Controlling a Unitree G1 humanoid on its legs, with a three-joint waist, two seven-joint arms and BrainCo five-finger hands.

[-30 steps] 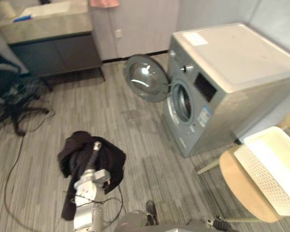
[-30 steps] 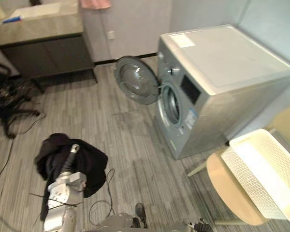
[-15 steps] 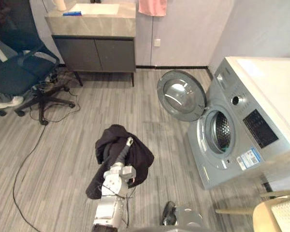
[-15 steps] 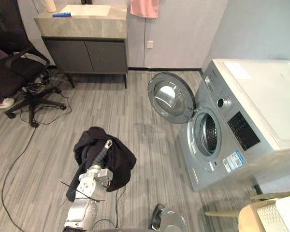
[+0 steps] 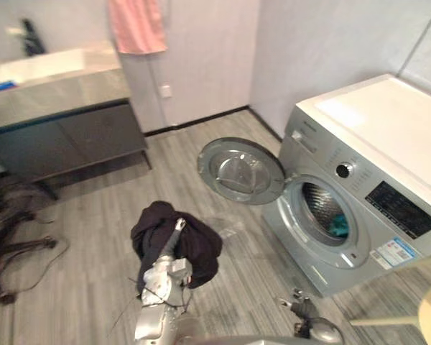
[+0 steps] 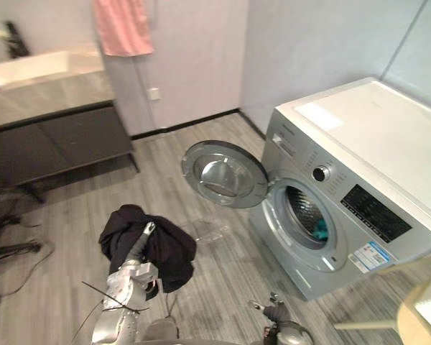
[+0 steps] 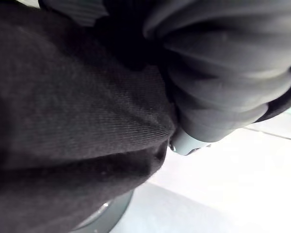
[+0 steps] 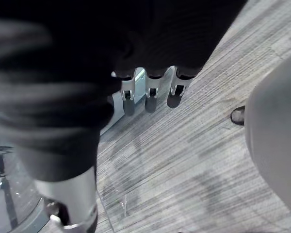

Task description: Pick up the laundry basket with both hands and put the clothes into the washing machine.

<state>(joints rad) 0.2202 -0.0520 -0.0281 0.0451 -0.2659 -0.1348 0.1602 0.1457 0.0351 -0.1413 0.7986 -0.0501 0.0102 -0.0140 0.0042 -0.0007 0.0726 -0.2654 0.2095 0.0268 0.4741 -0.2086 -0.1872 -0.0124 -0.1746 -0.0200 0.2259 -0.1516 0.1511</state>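
A black garment (image 5: 194,244) hangs in a bundle from my raised left hand (image 7: 223,63), above the grey plank floor; the cloth covers the fingers. In the left wrist view the black garment (image 7: 77,121) lies right against the hand's ribbed cover. The silver washing machine (image 5: 388,165) stands to the right, its round door (image 5: 241,171) swung wide open toward the garment. Something teal (image 5: 337,224) lies inside the drum. My right hand (image 8: 153,87) hangs low over the floor, fingers relaxed and holding nothing.
A dark vanity cabinet with a stone top (image 5: 57,108) stands against the back wall, with a pink towel (image 5: 136,25) hanging beside it. An office chair's base (image 5: 7,244) is at the far left. A tan chair edge (image 6: 416,316) sits at the lower right.
The camera has swung, so the washing machine's open drum now sits further into view on the right. The black garment stays gripped in my raised left hand.
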